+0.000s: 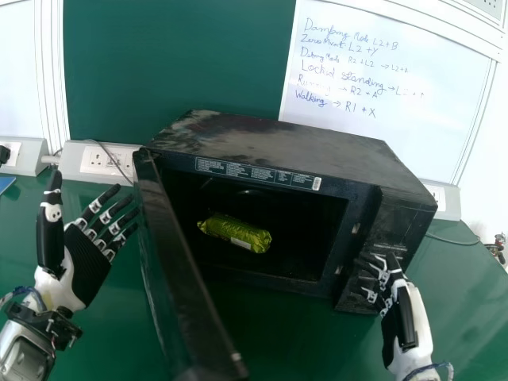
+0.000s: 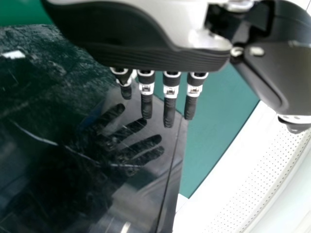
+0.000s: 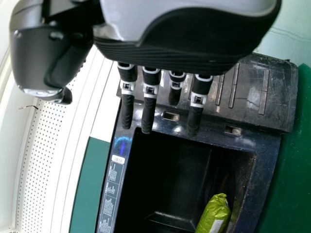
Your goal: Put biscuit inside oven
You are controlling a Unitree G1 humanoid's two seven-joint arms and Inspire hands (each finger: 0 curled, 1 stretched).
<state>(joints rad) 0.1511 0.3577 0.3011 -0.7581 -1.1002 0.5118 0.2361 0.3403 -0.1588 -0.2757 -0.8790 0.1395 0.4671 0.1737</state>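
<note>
Green biscuit packet (image 1: pixel 236 232) inside oven (image 1: pixel 278 143), between left robot hand (image 1: pixel 83 266) and right robot hand (image 1: pixel 406 317), touching neither, both hands open, empty.

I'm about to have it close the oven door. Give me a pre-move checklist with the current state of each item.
1. Biscuit packet inside the oven: ok, it lies in the cavity.
2. Both hands released from the packet: ok, neither touches it.
3. Door open, with nothing between it and the packet: ok.
4. Left hand placed to push: ok, it is open beside the door's outer face.
5. Right hand out of the door's way: not ok, it hovers before the control panel, probably too near the closing edge.
6. Door hinge moves freely: cannot tell.
</note>
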